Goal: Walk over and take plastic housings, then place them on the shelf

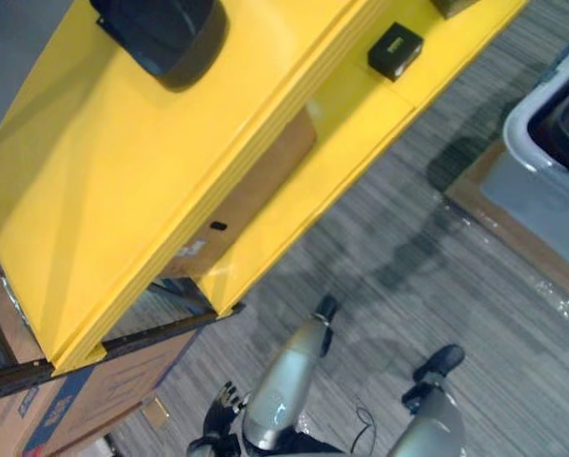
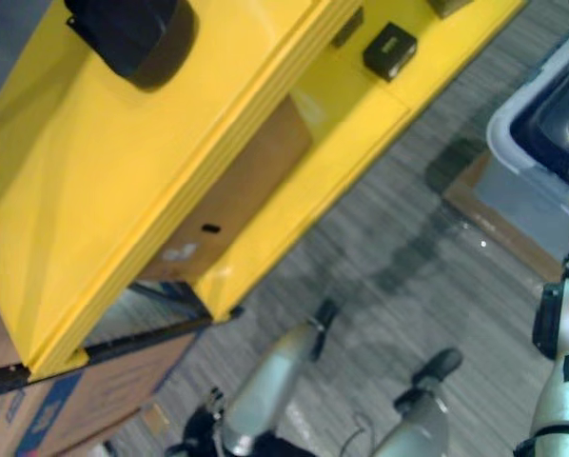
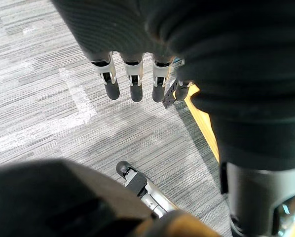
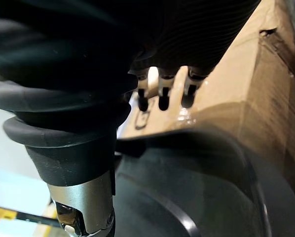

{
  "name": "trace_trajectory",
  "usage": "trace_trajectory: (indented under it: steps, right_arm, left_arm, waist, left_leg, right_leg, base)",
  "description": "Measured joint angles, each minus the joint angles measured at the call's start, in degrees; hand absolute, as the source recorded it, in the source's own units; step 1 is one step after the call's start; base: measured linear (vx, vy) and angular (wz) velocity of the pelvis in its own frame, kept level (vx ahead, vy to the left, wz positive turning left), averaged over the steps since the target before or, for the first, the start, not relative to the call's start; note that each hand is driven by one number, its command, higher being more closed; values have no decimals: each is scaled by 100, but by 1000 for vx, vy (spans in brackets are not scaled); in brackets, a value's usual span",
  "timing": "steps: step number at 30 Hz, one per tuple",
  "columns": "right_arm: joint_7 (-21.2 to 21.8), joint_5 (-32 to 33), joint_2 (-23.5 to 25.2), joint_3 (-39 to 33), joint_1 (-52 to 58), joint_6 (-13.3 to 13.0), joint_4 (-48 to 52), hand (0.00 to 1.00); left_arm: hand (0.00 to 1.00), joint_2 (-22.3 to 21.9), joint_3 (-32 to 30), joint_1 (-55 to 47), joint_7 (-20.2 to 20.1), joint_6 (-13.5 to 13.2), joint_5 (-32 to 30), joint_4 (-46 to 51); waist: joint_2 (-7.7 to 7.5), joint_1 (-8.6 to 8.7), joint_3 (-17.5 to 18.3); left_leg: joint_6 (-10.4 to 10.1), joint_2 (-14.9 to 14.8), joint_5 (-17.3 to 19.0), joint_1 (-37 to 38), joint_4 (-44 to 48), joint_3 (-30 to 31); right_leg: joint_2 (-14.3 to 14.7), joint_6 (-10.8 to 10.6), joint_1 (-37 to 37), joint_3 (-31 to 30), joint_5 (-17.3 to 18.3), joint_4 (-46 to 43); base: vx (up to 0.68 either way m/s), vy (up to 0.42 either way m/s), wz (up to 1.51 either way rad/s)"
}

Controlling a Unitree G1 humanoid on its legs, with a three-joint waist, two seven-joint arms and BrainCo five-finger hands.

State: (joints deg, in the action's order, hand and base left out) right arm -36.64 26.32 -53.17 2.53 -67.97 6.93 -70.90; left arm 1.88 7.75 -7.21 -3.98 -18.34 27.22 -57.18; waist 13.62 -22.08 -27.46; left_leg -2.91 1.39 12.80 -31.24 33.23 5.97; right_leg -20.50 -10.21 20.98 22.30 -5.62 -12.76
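Grey carpet [image 1: 437,286] fills the lower right, and the yellow shelf [image 1: 123,190] slants across the upper left with one dark plastic housing [image 1: 161,33] already lying on top of it. Your left hand [image 3: 132,79] hangs straight-fingered and holds nothing. The right hand [image 4: 162,94] also has straight fingers, though a dark rounded shape sits close by it and I cannot tell what that is. You look to be between trips. Next, turn to the grey bin [image 1: 532,114] at the right edge and approach squarely.

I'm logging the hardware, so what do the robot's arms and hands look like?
The left robot hand and right robot hand have silver fingers with dark tips, below a black ribbed cover. The arm is smooth silver-grey.
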Motion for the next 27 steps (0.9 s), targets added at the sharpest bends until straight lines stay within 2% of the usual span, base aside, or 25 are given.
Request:
trace_trajectory:
  steps: [7,12,16,17,22,27]
  right_arm:
    - [-629,-5,-58,1,2,316,-62,0]
    - [-863,-11,-123,48,2,500,-64,0]
    - [-914,-12,-129,173,0,630,-57,0]
    - [-914,-11,-146,178,-10,696,-46,100]
    - [-878,-16,-377,326,-28,981,-71,100]
    - [-802,-57,-550,399,-23,1105,-181,100]
  left_arm:
    - [0,-2,250,29,-29,-35,168,-34]
    - [0,-2,263,46,-29,-40,175,-80]
    - [0,-3,384,51,-28,-39,245,-156]
    - [0,-3,406,51,-32,-40,353,-156]
    - [0,-3,468,51,-73,-39,393,-158]
    - [0,-3,471,52,-86,-39,394,-215]
  waist:
    - [95,-108,68]
    - [127,-228,91]
    - [161,-240,115]
    - [178,-251,128]
    - [224,-336,161]
    - [282,-342,204]
  left_leg:
    - [-3,7,6,-122,72,48]
    - [-4,-21,7,-140,71,35]
    - [-4,-28,6,-141,55,30]
    - [-4,-31,6,-141,46,31]
    - [-5,-31,6,-141,22,32]
    - [-5,-32,5,-140,0,31]
  right_leg:
    - [7,34,50,80,-10,57]
    - [26,39,84,75,-13,94]
    - [35,44,81,76,-18,127]
    - [38,44,81,79,-18,133]
    - [38,44,82,84,-18,150]
    - [40,44,84,87,-18,164]
  base:
    - [-21,2,2]
    - [-26,-4,-2]
    - [0,0,0]
    - [0,0,0]
    - [0,0,0]
    - [0,0,0]
